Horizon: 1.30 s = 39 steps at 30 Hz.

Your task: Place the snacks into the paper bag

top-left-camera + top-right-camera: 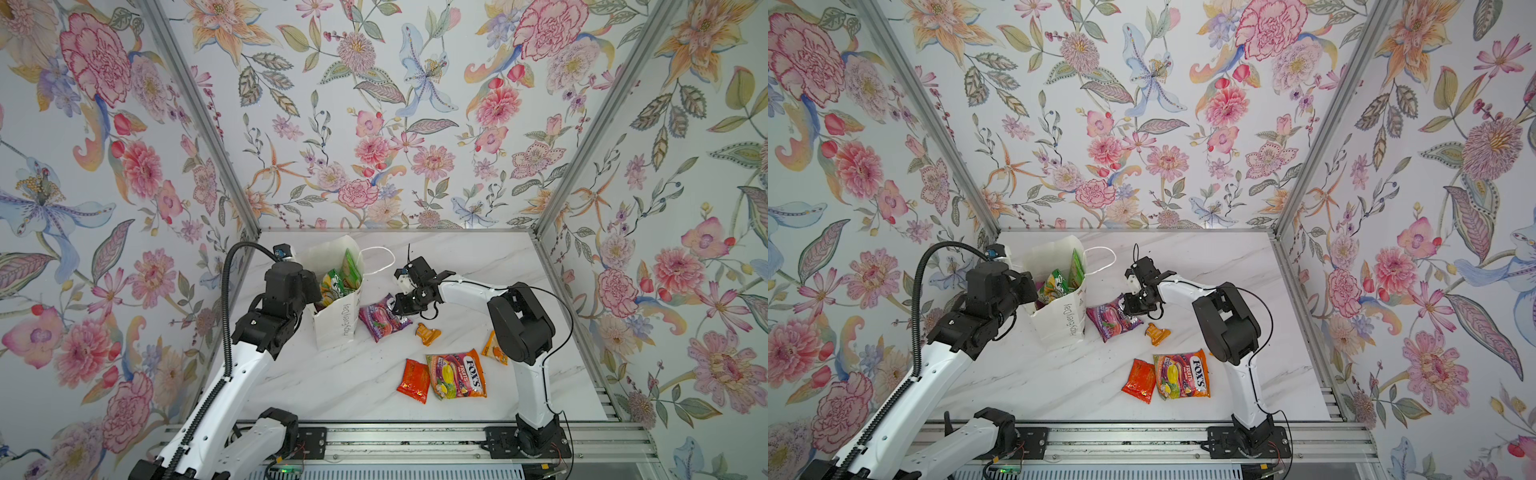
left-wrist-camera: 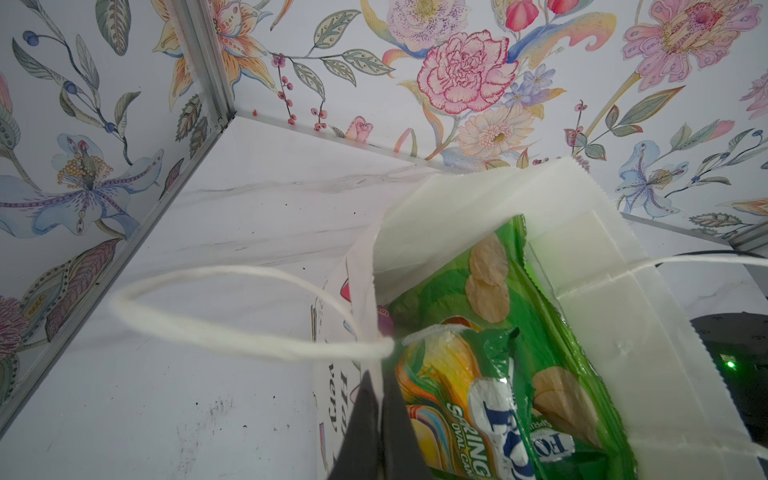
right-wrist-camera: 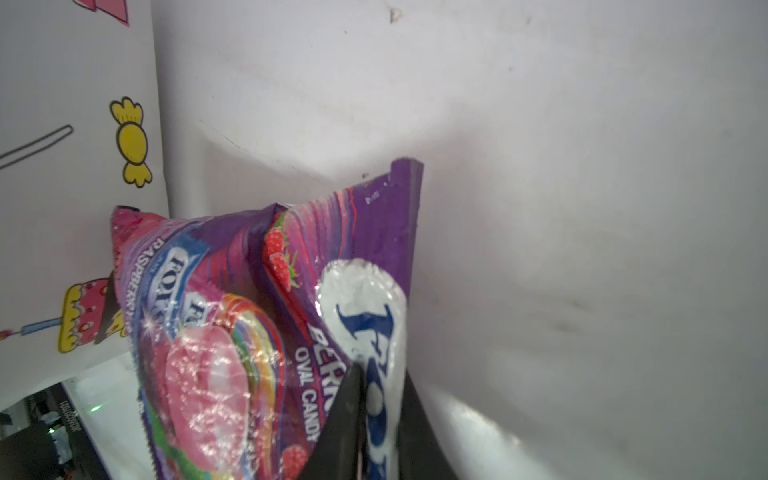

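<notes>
You cannot see the left gripper in either top view, as its own wrist masks it. Only the left wrist view shows its jaws pinched shut on the rim of the paper bag. That bag stands upright at the rear left of the table.

The bag walls hide the lower parts of the green chips bag and the green FOX'S candy bag.

The right gripper is clamped on one edge of the purple FOX'S candy bag, just right of the paper bag. You cannot tell whether it is clear of the table.

The right arm half covers one orange sachet.

Open tabletop lies in front of the paper bag. The orange FOX'S candy bag and the flat orange-red sachet lie touching near the front edge. The crumpled orange sachet lies behind them.
</notes>
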{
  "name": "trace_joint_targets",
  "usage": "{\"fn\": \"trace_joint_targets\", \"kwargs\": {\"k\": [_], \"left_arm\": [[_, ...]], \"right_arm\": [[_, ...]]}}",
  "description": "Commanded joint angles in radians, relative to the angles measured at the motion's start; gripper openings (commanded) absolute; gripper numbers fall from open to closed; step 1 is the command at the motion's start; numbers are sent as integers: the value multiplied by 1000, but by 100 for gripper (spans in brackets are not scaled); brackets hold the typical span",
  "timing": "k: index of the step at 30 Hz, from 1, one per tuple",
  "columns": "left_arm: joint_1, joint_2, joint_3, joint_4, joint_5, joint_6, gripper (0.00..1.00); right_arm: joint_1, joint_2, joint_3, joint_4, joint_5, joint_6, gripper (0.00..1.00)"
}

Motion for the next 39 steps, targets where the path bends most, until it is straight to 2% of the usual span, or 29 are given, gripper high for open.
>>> {"fn": "trace_joint_targets", "kwargs": {"k": [1,4,7,11,14,16,26,32,39], "left_arm": [[11,-14,-2,66,-28,3,0],[11,-12,-1,69,-25,2,0],[12,-7,-2,70,-18,0,0],[13,0,-4,75,-9,1,0],[11,10,-4,84,12,-2,0],[11,18,1,83,21,-5,0],[10,68,65,41,66,-22,0],[6,84,89,46,105,-54,0],[-41,106,130,50,100,-75,0]], "right_arm": [[-11,-67,-109,44,0,112,6],[-15,-151,-223,173,-20,221,2],[-19,-225,-304,239,8,297,0],[-34,-315,-414,345,19,406,0],[-51,-388,-531,516,-21,540,0],[-56,-438,-563,549,-7,581,0],[-79,-702,-576,462,134,607,0],[-90,-799,-481,352,191,551,0],[-102,-902,-344,246,303,470,0]]}}
